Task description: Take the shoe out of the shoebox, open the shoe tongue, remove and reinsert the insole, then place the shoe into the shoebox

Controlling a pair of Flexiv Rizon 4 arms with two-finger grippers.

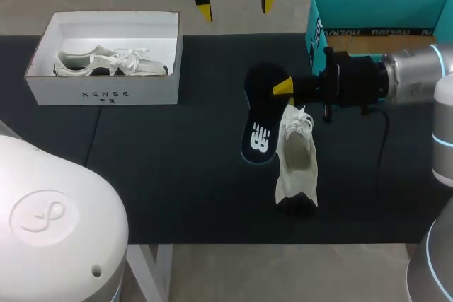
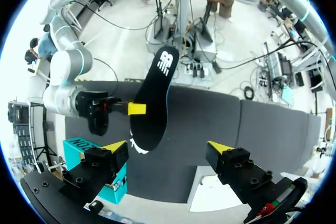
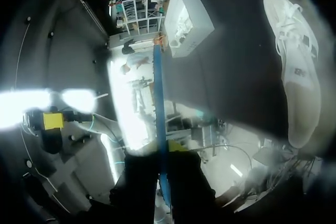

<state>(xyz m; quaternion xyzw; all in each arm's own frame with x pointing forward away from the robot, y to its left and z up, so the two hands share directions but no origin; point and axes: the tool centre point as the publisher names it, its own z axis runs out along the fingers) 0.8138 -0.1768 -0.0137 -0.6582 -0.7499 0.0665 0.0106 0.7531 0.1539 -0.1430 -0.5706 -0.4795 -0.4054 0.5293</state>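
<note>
A white shoe (image 1: 296,157) lies on the black table, toe toward the back edge; the right wrist view shows the same shoe (image 3: 294,72) beside the gripper. My right gripper (image 1: 283,88) is shut on a black insole (image 1: 260,114) with a white logo, held flat above the table just left of the shoe. In the right wrist view the insole (image 3: 159,103) appears edge-on between that gripper's (image 3: 164,148) fingers. My left gripper (image 1: 236,6) hangs open over the table's back edge, and in its own view this gripper (image 2: 168,146) is empty, with the insole (image 2: 155,103) ahead of it.
A white shoebox (image 1: 106,93) at the back left holds another white shoe (image 1: 110,63). A teal box (image 1: 375,12) stands at the back right, behind my right arm (image 1: 396,79). Bare table lies between the shoebox and the insole.
</note>
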